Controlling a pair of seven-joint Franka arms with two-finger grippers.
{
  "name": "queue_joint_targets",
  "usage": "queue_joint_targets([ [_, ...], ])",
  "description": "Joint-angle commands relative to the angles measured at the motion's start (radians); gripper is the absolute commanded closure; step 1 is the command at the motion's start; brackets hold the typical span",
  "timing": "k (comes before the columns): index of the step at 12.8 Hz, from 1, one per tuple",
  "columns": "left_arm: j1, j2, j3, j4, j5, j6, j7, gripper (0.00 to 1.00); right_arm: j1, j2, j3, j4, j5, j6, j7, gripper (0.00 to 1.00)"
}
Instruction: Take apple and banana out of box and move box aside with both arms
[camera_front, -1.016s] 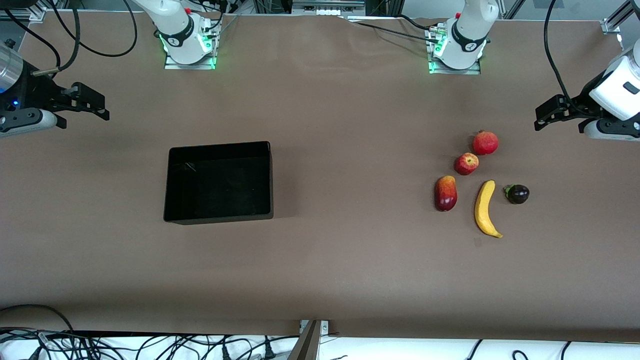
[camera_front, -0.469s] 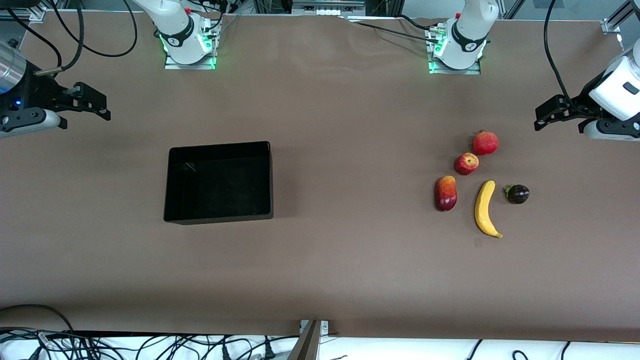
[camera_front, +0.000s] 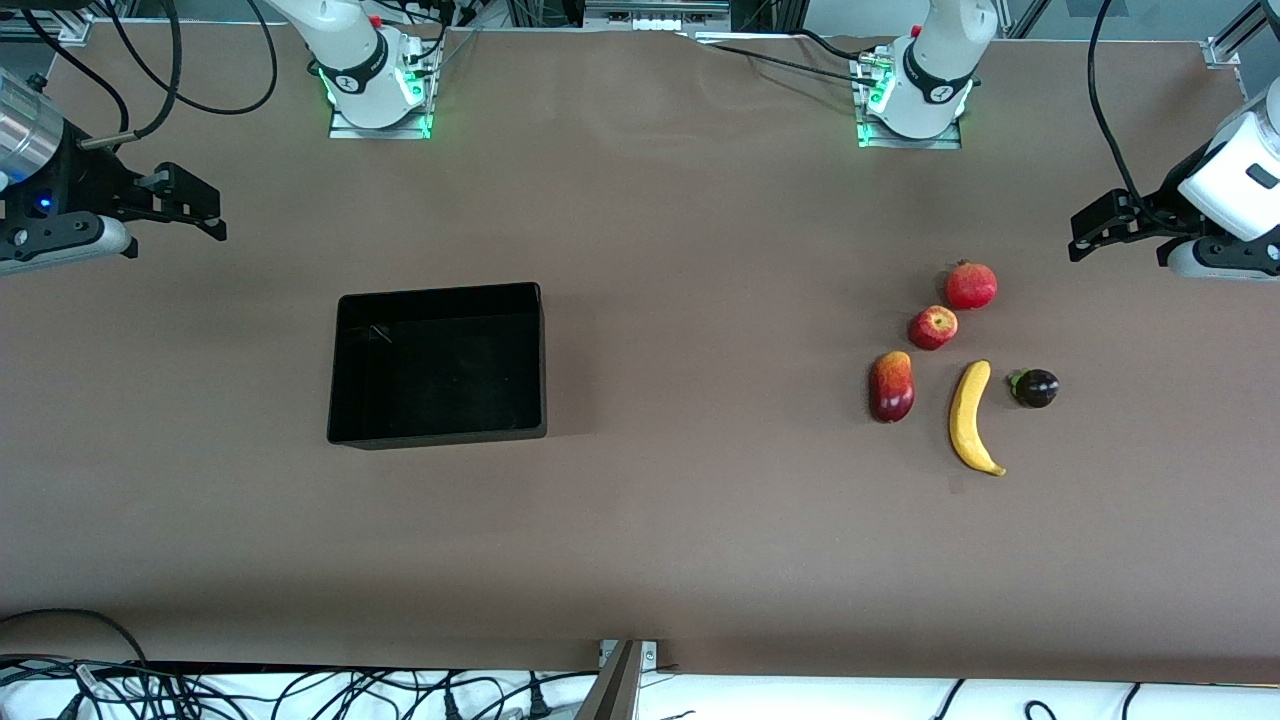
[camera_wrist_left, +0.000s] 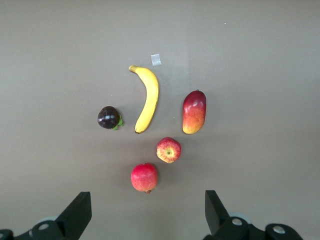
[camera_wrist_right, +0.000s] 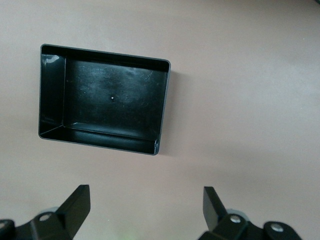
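The black open-topped box (camera_front: 437, 436) stands toward the right arm's end of the table, and the right wrist view shows its inside (camera_wrist_right: 160, 110) bare. The fruits lie toward the left arm's end. The yellow banana (camera_front: 968, 415) (camera_wrist_left: 147, 97) is nearer the front camera than the small red apple (camera_front: 932, 327) (camera_wrist_left: 168, 150). My right gripper (camera_front: 212, 212) (camera_wrist_right: 145, 210) hangs open over bare table at the right arm's end, apart from the box. My left gripper (camera_front: 1085, 228) (camera_wrist_left: 147, 215) hangs open over the table at the left arm's end, clear of the fruits and holding nothing.
Around the apple and banana lie a red pomegranate (camera_front: 971, 285), a red-yellow mango (camera_front: 891, 386) and a dark purple mangosteen (camera_front: 1035, 388). A small pale patch (camera_wrist_left: 156, 59) marks the tabletop by the banana's tip. Cables run along the table's front edge.
My right gripper has crept slightly toward the middle of the table. The left arm, the box and the fruits have not moved.
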Motion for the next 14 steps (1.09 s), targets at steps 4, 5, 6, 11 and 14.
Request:
queue_joint_targets([
  [4, -0.004, 0.016, -0.002, 0.038, 0.017, -0.027, -0.007, 0.0, -0.005, 0.0, -0.003, 0.022, -0.022, 0.003, 0.012, 0.0],
  [5, -0.004, 0.016, -0.002, 0.038, 0.015, -0.027, -0.007, 0.0, -0.003, 0.0, -0.003, 0.022, -0.03, 0.003, 0.012, 0.0],
  [6, -0.004, 0.016, -0.002, 0.038, 0.015, -0.027, -0.007, 0.0, -0.003, 0.0, -0.003, 0.022, -0.03, 0.003, 0.01, 0.0],
  [11, -0.003, 0.016, -0.001, 0.038, 0.017, -0.027, -0.005, 0.0, -0.008, 0.002, -0.003, 0.023, -0.03, 0.003, 0.004, 0.0],
  [14, -0.003, 0.016, -0.001, 0.038, 0.015, -0.027, -0.004, 0.0, -0.003, 0.002, -0.006, 0.023, -0.032, 0.003, 0.006, 0.0],
])
